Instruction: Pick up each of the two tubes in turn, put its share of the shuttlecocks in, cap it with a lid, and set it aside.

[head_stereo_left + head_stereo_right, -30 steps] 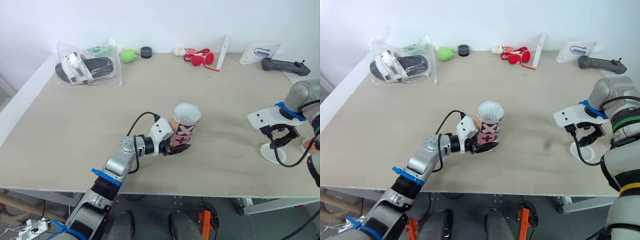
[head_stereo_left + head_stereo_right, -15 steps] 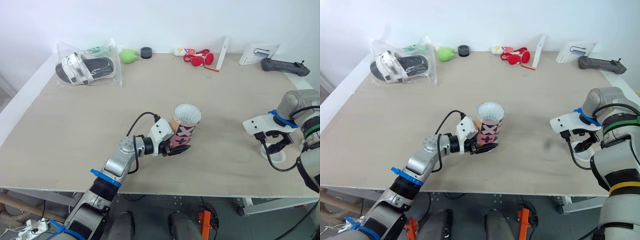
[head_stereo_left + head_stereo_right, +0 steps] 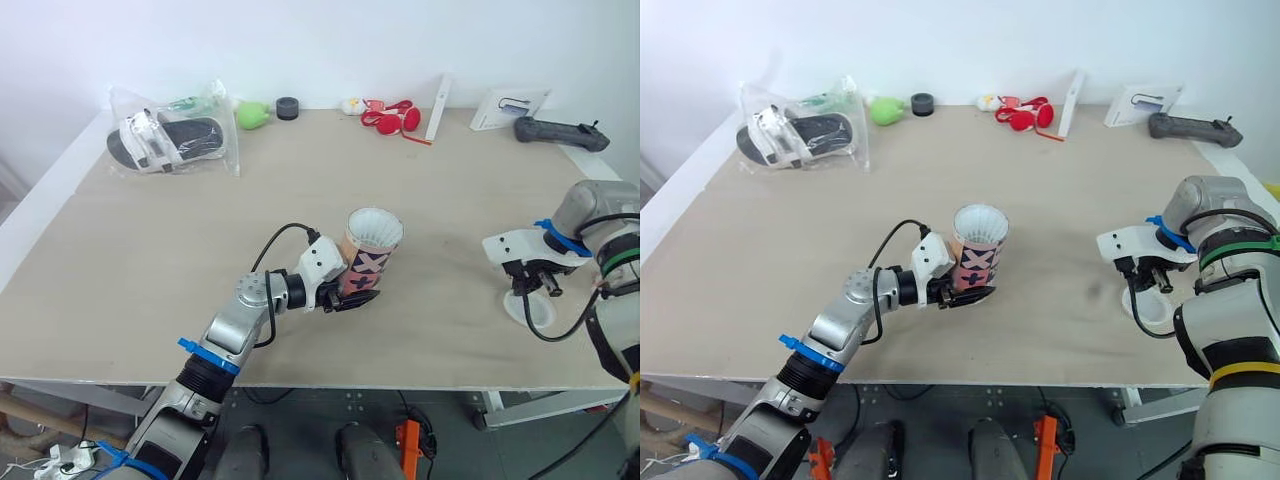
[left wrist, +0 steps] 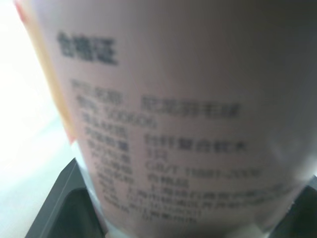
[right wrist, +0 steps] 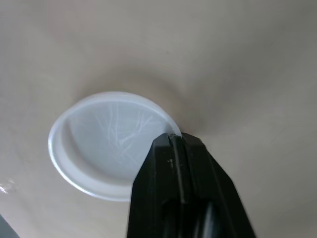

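Print runs down the tube (image 4: 188,114) in the left wrist view: a heading of Chinese characters above several lines of small text, too blurred to read beyond what looks like "GB/T". From the head views the tube's other side shows a pink X on black above a black plus on pink, and white shuttlecock feathers (image 3: 374,226) fill its open top. The tube stands near the middle of the table (image 3: 200,240), leaning slightly. The left gripper (image 3: 355,295) clamps it low down, one black finger (image 4: 64,203) on each side of the base. The left arm reaches in low over the front edge, forearm angled toward the tube.

The right wrist view shows the right gripper (image 5: 176,141) with its fingers pressed together, pinching the rim of a white lid (image 5: 109,144). The lid lies open side up on the table near the right edge, well apart from the tube. The right arm bends in from the right, wrist pointing down.

A plastic bag of sandals (image 3: 170,140) lies at the far left corner, and a black controller (image 3: 560,132) at the far right.
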Available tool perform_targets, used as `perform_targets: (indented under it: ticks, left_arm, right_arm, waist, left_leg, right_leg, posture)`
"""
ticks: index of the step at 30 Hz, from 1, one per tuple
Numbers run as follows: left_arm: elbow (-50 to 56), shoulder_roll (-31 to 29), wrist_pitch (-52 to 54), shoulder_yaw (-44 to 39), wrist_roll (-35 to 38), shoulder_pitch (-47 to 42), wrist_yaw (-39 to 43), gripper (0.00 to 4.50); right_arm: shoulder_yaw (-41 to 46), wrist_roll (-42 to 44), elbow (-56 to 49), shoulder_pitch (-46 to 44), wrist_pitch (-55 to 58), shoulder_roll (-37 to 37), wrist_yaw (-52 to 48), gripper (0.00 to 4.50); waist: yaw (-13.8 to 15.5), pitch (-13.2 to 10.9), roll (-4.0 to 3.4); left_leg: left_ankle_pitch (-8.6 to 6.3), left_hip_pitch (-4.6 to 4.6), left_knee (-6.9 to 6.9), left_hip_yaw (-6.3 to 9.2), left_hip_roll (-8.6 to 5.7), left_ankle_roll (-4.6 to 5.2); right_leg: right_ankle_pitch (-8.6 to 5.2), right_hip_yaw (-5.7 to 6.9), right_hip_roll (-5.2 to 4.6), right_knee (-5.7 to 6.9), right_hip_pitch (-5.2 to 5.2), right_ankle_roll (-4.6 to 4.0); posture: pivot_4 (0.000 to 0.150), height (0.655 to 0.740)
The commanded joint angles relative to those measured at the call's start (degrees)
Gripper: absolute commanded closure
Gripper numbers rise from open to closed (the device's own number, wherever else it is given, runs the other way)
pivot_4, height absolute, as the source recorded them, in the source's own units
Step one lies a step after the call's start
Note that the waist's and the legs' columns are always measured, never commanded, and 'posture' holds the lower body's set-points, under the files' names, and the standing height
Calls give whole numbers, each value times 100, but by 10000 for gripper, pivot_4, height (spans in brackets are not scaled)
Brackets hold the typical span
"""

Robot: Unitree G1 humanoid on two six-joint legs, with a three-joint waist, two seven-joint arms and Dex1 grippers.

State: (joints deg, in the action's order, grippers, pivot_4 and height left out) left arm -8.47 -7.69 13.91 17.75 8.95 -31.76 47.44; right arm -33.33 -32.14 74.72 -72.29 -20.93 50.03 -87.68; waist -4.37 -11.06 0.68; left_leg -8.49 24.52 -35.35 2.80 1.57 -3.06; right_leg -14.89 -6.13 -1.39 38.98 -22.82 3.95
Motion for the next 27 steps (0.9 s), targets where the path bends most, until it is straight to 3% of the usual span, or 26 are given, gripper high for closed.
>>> perform_targets:
  ticks: [1, 17, 27]
  left_arm:
    - [189, 7, -49, -23, 5, 6, -52, 15655]
    - [56, -25, -110, 29, -38, 3, -53, 15655]
    - [-350, -21, -196, 117, -336, -153, -144, 15655]
  right_arm:
    - [417, 454, 17, -30, 107, -153, -454, 44476]
    - [352, 1566, -197, -732, 121, -286, -482, 44476]
    - [-1317, 4828, -2748, -2311, 1396, 196, -482, 44476]
  waist:
    - [-39, 0, 0]
    - [-47, 0, -1]
    - [-25, -2, -10]
  left_leg:
    - [0, -3, 0, 0, 2, 0]
    - [0, -3, 3, -14, 1, 0]
    - [-4, 17, 9, -11, 2, -1]
  right_leg:
    - [0, -1, 3, 0, 0, 0]
    - [3, -17, 3, 1, -5, 3]
    - [-16, -16, 3, 2, -26, 19]
  posture:
    - [1500, 7400]
    - [1500, 7400]
    - [1500, 7400]
